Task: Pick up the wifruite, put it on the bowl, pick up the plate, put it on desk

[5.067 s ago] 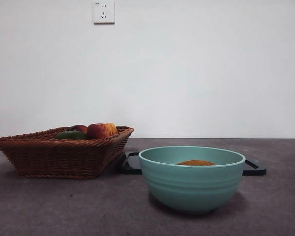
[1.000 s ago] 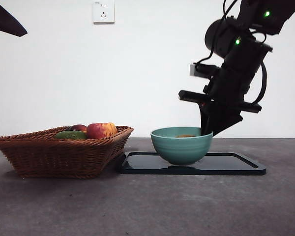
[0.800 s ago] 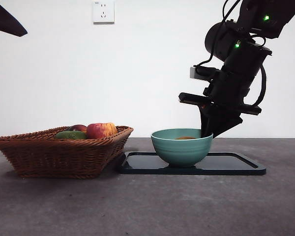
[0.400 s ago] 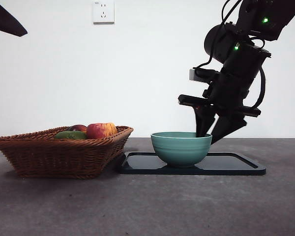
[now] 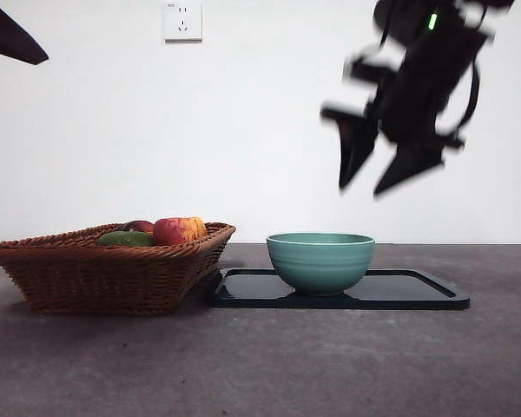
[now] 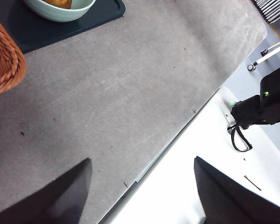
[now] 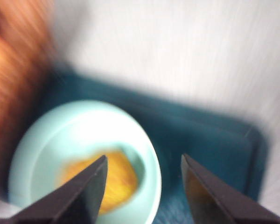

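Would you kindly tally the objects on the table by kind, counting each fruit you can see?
Fruit: 4 – wifruite, apple, green fruit, dark red fruit
Bowl: 1
Tray: 1
Basket: 1
Total: 7

the picture is blurred. the right gripper (image 7: pixel 142 186) hangs above the bowl (image 7: pixel 46 140), jaws spread apart and holding nothing. the wifruite (image 7: pixel 114 179) lies inside the bowl as an orange-brown smear. the bowl sits on a dark tray (image 7: pixel 210 140); a brown basket (image 7: pixel 11 70) is just beside it.
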